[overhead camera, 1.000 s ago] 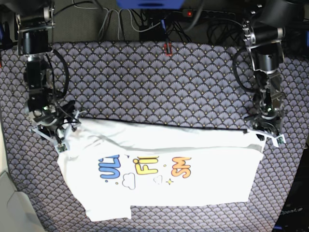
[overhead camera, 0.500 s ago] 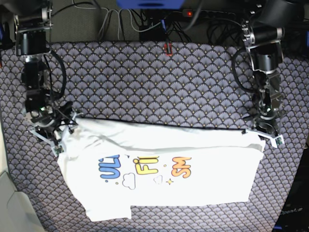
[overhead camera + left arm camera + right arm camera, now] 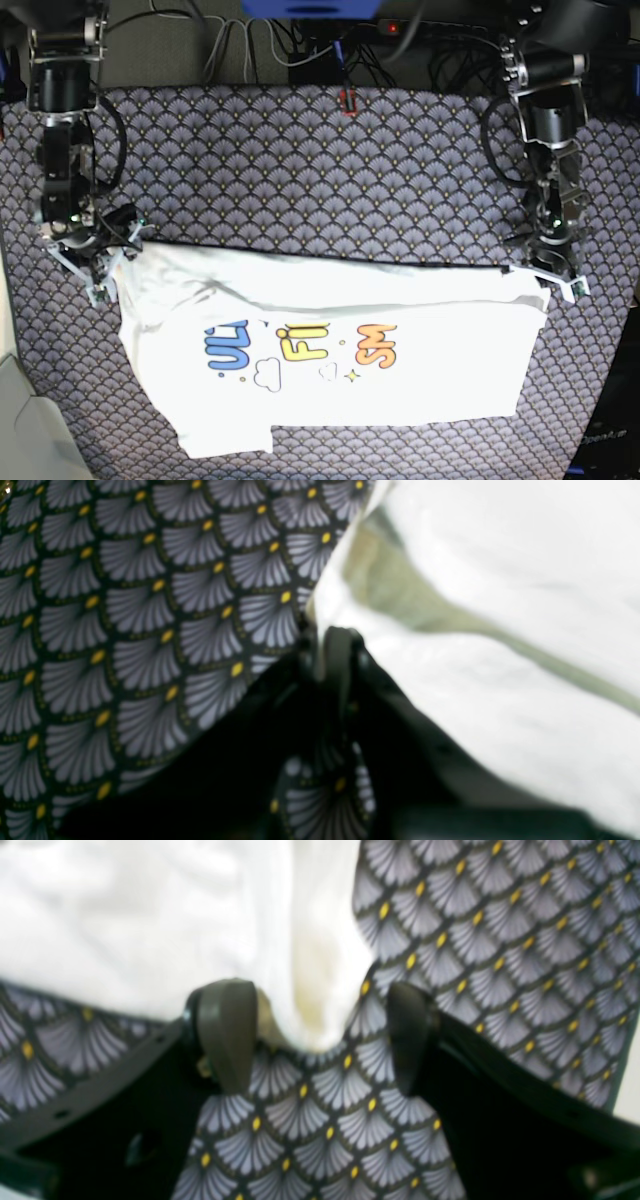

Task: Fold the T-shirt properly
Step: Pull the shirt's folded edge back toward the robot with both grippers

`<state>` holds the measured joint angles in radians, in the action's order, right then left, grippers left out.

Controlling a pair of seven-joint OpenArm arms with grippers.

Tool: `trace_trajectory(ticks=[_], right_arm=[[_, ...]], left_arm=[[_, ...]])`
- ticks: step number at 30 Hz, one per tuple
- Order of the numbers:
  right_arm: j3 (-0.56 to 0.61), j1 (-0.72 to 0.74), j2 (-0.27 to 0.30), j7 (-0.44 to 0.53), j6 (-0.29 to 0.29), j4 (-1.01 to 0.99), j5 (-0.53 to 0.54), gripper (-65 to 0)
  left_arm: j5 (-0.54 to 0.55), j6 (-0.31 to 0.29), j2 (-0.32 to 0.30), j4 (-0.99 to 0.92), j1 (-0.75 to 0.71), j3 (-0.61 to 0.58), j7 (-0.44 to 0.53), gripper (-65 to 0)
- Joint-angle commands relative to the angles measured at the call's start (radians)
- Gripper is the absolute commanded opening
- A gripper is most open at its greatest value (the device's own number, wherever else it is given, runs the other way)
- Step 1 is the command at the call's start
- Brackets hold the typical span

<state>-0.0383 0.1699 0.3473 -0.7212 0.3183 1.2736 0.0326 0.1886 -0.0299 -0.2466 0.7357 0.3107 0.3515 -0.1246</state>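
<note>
Uneven folding is risked: T-shirt (image 3: 350, 340) corner is pinched by closed left fingers (image 3: 332, 645), while right fingers (image 3: 225, 1030) are spread, gripping nothing.

Patterned cloth (image 3: 330, 170) above the T-shirt (image 3: 400, 380) lies bare — cables (image 3: 250, 45) crowd the far edge.

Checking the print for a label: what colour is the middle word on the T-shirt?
Yellow, on the white T-shirt; base view shows it best.

Right tool (image 3: 320, 1035) spread wide, T-shirt (image 3: 150, 925) edge between pads, ungripped.
</note>
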Motion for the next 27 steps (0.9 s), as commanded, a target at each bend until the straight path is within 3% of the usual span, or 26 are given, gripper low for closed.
trace_trajectory(ticks=[1, 5, 15, 20, 24, 27], right_arm=[[-0.004, 0.02, 0.006, 0.013, 0.002, 0.019, 0.003, -23.6], [-0.001, 0.016, 0.005, 0.022, 0.002, 0.01, 0.003, -28.2], [-0.002, 0.015, -0.007, 0.028, 0.002, 0.011, -0.001, -63.8], [-0.007, -0.031, 0.012, 0.027, 0.009, 0.039, 0.002, -65.0], [-0.008, -0.092, 0.02, 0.033, 0.103, 0.096, 0.003, -65.0], [-0.039, -0.149, 0.02, 0.028, 0.12, 0.176, 0.002, -65.0]], left_arm=[[-0.005, 0.018, -0.01, 0.002, 0.002, 0.001, -0.042, -64.6], [-0.007, 0.018, -0.01, 0.002, 0.002, 0.001, -0.042, -64.6], [-0.007, 0.018, -0.024, 0.002, -0.012, 0.001, -0.043, -64.6], [-0.007, 0.017, -0.038, 0.031, -0.046, -0.001, -0.065, -64.6], [-0.002, 0.017, -0.047, 0.138, -0.104, -0.001, -0.119, -64.6], [-0.005, 0.017, -0.047, 0.224, -0.149, -0.001, -0.154, -64.6]])
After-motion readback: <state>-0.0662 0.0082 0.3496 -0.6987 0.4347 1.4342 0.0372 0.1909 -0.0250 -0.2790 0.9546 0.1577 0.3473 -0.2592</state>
